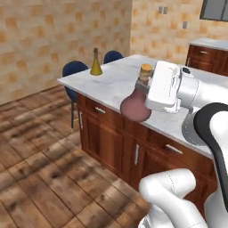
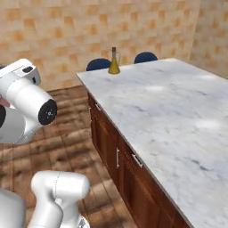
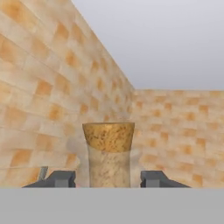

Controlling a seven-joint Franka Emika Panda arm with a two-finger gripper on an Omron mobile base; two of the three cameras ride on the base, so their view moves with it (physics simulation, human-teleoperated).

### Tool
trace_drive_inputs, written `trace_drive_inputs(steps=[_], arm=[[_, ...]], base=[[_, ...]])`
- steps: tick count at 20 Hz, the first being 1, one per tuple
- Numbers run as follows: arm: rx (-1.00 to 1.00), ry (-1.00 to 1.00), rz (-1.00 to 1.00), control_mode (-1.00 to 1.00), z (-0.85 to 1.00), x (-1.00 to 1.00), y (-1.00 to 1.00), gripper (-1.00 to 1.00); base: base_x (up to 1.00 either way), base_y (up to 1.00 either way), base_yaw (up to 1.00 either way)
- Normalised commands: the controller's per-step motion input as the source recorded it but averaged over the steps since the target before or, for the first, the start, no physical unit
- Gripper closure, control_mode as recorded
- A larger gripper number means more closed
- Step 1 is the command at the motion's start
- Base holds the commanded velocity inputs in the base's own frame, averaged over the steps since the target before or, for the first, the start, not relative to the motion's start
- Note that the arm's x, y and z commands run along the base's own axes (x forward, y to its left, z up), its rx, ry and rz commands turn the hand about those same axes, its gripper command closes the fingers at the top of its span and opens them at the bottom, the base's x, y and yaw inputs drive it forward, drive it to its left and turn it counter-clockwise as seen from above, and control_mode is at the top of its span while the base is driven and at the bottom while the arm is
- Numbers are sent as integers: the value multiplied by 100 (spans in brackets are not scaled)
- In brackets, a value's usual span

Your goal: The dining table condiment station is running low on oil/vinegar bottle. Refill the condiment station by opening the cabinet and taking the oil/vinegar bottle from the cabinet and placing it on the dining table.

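Carrying: you are holding the oil/vinegar bottle (image 1: 136, 106) beside the dining table (image 1: 116, 82) edge, upright so it sets down cleanly.
Gripper (image 1: 153, 95): jaws are clamping its neck.
Yellow-olive bottle (image 1: 95, 63): marking the far station corner.

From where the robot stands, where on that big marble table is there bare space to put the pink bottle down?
Nearly all of the dining table is bare marble, from the near edge beside the oil/vinegar bottle in the gripper to the far end. The one occupied spot is the far corner by the blue stools, where a yellow conical bottle stands.
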Motion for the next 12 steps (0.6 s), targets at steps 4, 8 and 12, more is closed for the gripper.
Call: trace_drive_inputs(steps=[4,8,12], arm=[[0,0,0,100,0,0,0,100],[0,0,0,100,0,0,0,100],[0,0,0,100,0,0,0,100]], base=[[100,90,-29],[100,92,-29],[100,98,-29]])
